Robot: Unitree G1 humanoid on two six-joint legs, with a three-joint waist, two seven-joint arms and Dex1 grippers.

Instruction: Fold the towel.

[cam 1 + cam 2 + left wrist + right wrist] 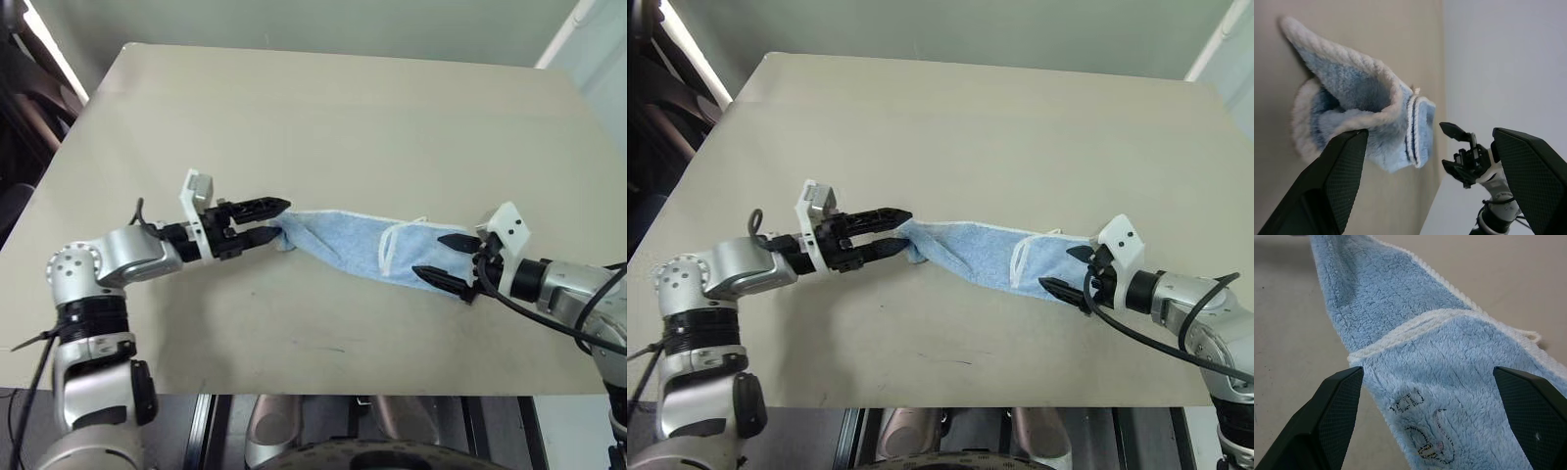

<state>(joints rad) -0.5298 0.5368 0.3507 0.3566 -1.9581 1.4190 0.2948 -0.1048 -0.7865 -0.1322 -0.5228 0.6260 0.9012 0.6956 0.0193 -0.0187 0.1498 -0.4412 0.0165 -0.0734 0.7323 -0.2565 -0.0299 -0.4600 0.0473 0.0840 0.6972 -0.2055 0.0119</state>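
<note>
Left gripper (276, 221): reaches in low from the left, fingers pointing toward the middle of the table. The two black fingers stand spread, one above the other. The bunched left end of the cloth sits right at the tips and partly between them; nothing is pinched.

Towel (345, 241): light blue, fluffy, edged in white stitching. Lies stretched in a narrow, rumpled band across the near middle of the table, running between the two grippers. The left end is gathered into a small twist. A folded-over flap with white edging and a thin white loop (419, 220) lies toward the right end. The right wrist view shows small dark embroidery on the pile.

Right gripper (455, 258): comes in from the right, fingers wide apart. The right end of the cloth lies in the gap between them, flat on the surface, not clamped.

Table (323, 108): beige, plain top; the cloth rests on its near half.
</note>
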